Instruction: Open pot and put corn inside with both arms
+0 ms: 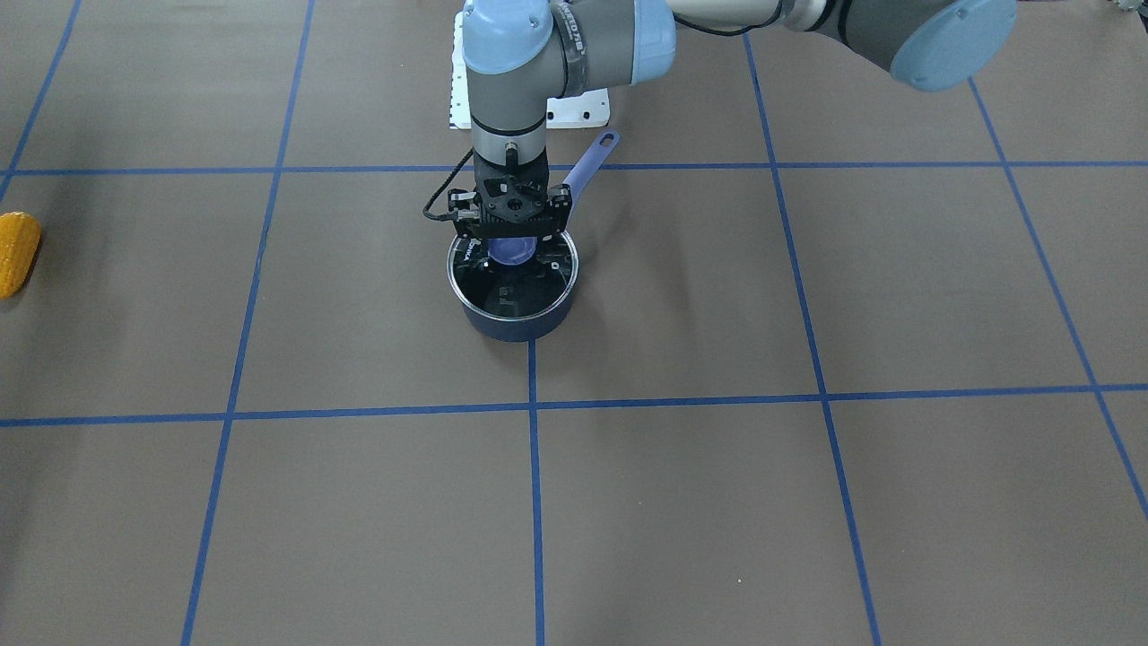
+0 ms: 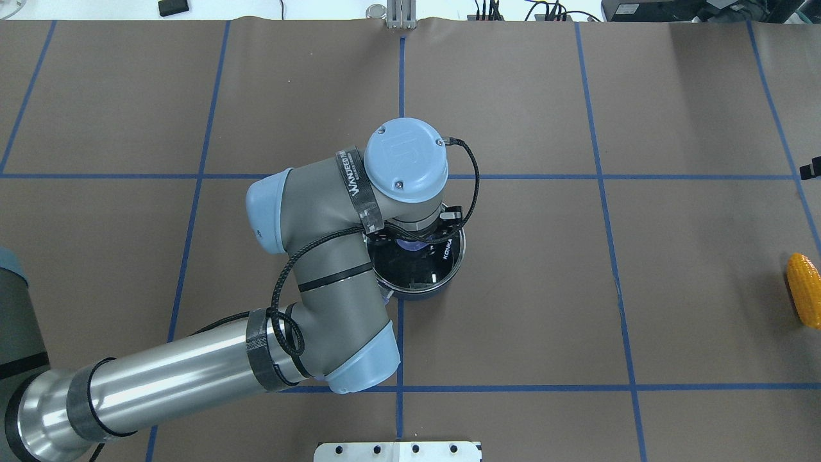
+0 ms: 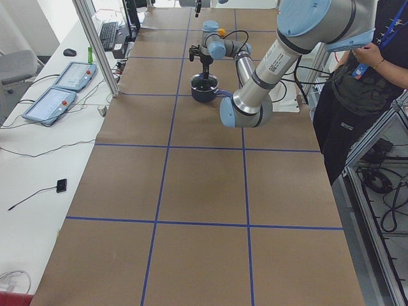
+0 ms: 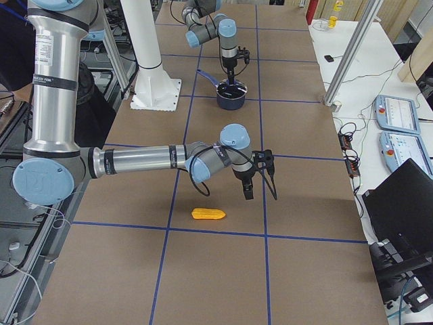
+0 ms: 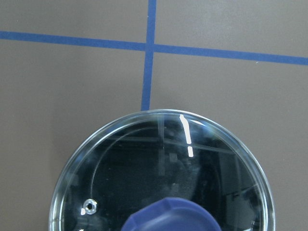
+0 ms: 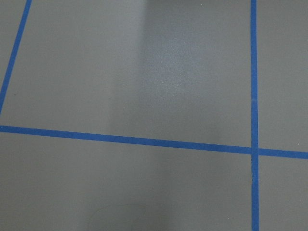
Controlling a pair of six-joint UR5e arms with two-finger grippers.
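A dark blue pot (image 1: 516, 321) with a long blue handle (image 1: 592, 160) stands mid-table, its glass lid (image 1: 516, 292) on it. My left gripper (image 1: 513, 244) hangs straight down over the lid, its fingers (image 2: 447, 250) spread wide on either side of the blue knob (image 1: 513, 253). The left wrist view shows the lid (image 5: 159, 163) and the knob (image 5: 171, 217) right below. The corn (image 2: 804, 289) lies on the table far to my right. My right gripper (image 4: 247, 193) points down above the table near the corn (image 4: 208, 214); I cannot tell if it is open.
The white base plate (image 2: 397, 451) sits in front of the pot at the table's near edge. A person (image 3: 357, 83) stands beside the table. Teach pendants (image 3: 57, 89) and metal posts (image 4: 348, 54) line the far side. Blue tape lines grid the brown table.
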